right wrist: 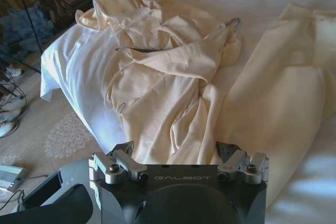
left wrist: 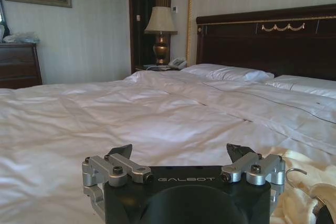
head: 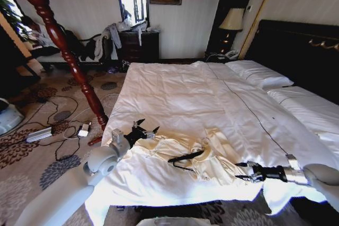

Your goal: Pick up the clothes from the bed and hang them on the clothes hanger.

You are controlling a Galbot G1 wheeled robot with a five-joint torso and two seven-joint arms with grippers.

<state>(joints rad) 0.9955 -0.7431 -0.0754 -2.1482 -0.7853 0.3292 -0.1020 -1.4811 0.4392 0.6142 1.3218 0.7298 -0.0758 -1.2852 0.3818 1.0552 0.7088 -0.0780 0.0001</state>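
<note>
Shirt: cream clothes (head: pixel 204 162) crumpled on the bed (head: pixel 185 99), clothes hanger (head: pixel 186 156) lying on them.
Left gripper (head: pixel 146 129): jaws spread, beside shirt.
Right gripper (head: pixel 242 171): jaws spread, at shirt's edge.

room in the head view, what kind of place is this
Most likely a hotel bedroom: a large bed with white duvet and dark headboard, a bedside lamp beside a telephone, and patterned carpet.
</note>
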